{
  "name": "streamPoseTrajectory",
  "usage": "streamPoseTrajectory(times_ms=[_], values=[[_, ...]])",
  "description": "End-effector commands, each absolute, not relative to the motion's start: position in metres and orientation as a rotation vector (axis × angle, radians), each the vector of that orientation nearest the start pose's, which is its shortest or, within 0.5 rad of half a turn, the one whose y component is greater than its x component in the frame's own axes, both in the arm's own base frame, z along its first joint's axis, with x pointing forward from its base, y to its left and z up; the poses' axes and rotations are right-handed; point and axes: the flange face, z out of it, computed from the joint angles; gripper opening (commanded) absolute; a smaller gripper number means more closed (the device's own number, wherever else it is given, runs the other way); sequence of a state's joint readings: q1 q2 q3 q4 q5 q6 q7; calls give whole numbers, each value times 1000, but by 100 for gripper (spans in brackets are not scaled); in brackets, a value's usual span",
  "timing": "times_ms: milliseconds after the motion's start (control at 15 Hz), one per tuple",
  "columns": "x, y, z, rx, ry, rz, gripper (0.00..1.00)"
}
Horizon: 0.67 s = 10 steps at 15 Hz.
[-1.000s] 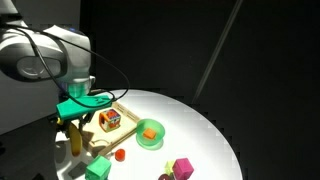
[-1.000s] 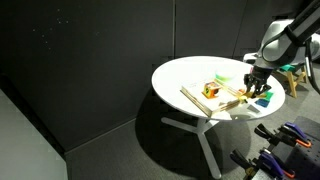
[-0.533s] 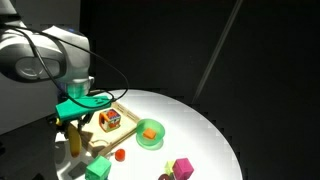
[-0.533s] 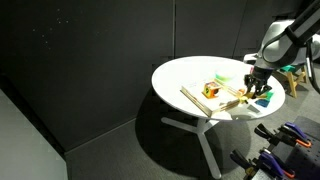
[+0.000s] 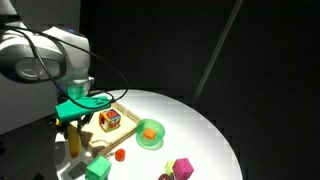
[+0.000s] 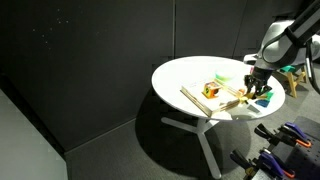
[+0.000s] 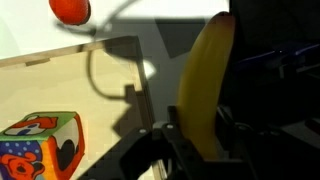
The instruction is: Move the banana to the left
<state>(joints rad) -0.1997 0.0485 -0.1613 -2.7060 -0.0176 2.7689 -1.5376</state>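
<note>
The banana ends just below the wrist view's top edge; the gripper is clamped around its lower end.

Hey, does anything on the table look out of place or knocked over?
Nothing looks spilled or damaged. Only the banana stands out: it is held level in the shut gripper, beside the wooden tray.

Far right of the table: bare white top, open for a pass.
Beside the gripper: wooden tray close by, a colourful block standing in it.
Past the tray: green bowl just beside its corner.
Near edge: red ball, green cube and pink cube, with gaps between them.
Wrist view: the tray rim lies near the held banana, with bare tabletop beyond.
</note>
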Motion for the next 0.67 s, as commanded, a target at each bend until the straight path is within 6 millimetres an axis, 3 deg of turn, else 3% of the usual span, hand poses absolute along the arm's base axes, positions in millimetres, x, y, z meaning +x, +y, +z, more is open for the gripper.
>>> streamPoseTrajectory(times_ms=[0,600], values=[[379,-145,209,-2616,-1797,10,15],[387,-145,193,-2632,-1796,6,15]])
